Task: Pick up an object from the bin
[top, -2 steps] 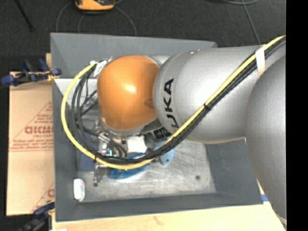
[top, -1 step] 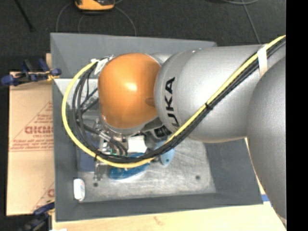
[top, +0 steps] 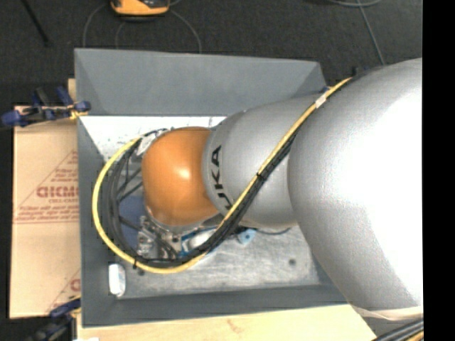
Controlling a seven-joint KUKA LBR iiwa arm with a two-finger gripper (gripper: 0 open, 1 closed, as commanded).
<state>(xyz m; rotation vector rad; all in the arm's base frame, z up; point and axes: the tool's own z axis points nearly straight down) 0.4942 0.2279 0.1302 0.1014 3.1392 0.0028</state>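
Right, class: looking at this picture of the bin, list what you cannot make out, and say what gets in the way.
1. Most of the bin floor, camera view: hidden under the arm and its orange cover.
2. Blue thing, mid-bin: mostly under the arm, kind unclear.
3. White thing, lower-left corner of the bin: too small to identify.

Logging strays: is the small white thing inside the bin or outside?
Inside: the white thing lies in the bin, at its lower-left corner.
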